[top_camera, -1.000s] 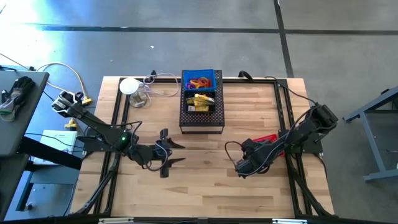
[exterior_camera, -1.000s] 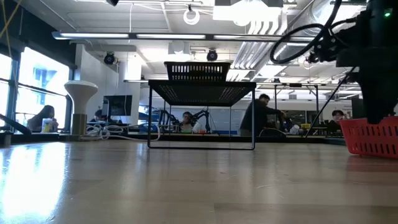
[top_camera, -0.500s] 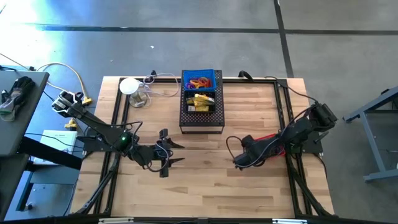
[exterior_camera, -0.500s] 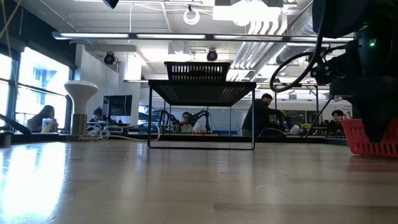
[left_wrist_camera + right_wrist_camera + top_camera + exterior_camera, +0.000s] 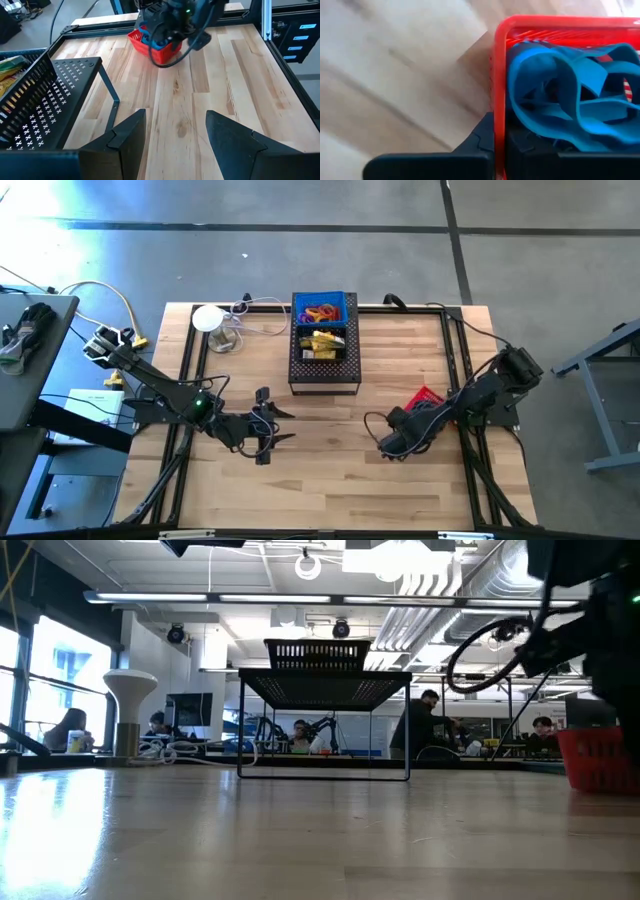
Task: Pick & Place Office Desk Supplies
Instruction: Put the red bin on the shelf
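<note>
**Right jaws clenched on red basket rim**

Right gripper [image 5: 392, 442], lower right of centre in the high view, is clenched on the wall of a small red plastic basket [image 5: 535, 27] holding wide blue rubber bands [image 5: 560, 95]. Left gripper [image 5: 275, 427], lower left of centre, hangs released above the wooden bench [image 5: 330, 480]. Black mesh organiser [image 5: 324, 360], top centre, holds coloured band loops [image 5: 321, 311] and yellow pieces [image 5: 322, 343].

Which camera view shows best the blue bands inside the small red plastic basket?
The right wrist view: the wide blue bands fill the red plastic basket up close. The left wrist view shows a blue glimpse, partly behind the right arm. High and low views show only the basket.
</note>
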You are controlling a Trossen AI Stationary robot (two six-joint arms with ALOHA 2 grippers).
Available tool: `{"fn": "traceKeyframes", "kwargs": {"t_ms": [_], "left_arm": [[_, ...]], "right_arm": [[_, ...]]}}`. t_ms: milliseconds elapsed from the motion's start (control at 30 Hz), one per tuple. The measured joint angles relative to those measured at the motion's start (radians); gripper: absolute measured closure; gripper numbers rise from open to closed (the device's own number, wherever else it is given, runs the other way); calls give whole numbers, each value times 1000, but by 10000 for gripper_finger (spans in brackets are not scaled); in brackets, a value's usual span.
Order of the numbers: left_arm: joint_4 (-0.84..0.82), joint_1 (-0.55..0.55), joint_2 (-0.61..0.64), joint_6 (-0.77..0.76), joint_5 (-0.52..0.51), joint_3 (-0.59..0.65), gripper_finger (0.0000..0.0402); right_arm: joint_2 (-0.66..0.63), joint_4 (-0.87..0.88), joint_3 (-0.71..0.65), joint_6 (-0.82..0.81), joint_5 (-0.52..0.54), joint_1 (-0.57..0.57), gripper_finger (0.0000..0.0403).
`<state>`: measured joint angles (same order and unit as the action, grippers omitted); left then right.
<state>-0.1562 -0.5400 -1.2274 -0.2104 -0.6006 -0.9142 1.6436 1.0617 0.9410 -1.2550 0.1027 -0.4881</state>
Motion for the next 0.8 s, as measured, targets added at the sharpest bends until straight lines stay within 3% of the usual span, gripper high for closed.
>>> {"fn": "traceKeyframes", "kwargs": {"t_ms": [200,467,700,800], "left_arm": [[0,0,0,0,0,0,204],[0,0,0,-48,3,0,204],[-1,0,0,-50,3,0,204],[-1,0,0,-51,3,0,204]], "right_arm": [[0,31,74,92,4,-98,399],[0,127,254,193,117,-215,399],[0,109,377,466,185,-237,399],[0,108,418,680,212,-236,399]]}}
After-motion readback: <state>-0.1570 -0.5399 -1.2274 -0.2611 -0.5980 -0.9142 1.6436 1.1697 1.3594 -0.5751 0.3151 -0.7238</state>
